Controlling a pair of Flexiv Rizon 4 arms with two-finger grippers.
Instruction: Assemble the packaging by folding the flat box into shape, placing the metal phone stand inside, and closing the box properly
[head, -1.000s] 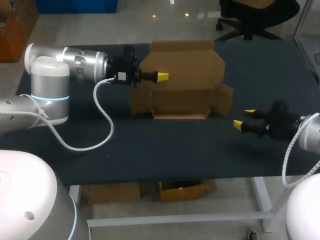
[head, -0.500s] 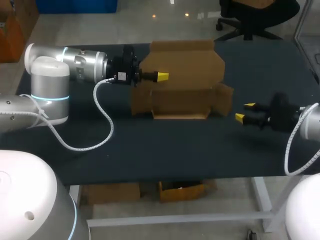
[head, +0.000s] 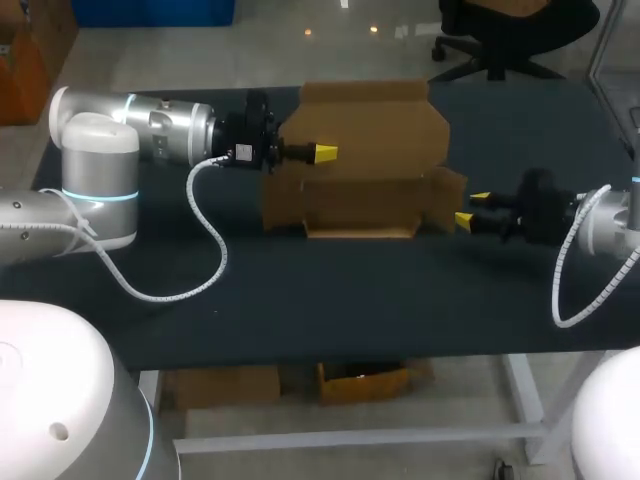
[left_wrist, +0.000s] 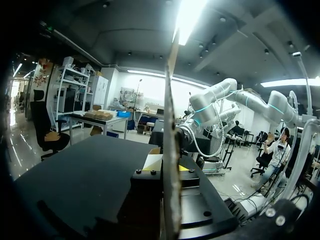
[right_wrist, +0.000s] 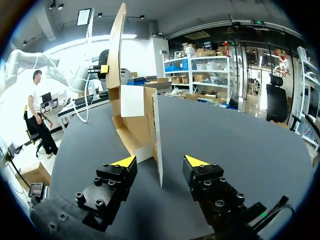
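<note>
Right wrist view: upright end flap of box (right_wrist: 134, 125) inside widely spread right pincer (right_wrist: 160, 161)

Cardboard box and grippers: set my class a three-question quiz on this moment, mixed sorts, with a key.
1. True or false: the right gripper is shut on the cardboard box's side flap.
2. The left gripper grips: A) the box's raised panel; B) a phone stand; C) nothing.
3. Fill in: the side flap stands ___ the right gripper's fingers.
Key: 1 false; 2 A; 3 between.
</note>
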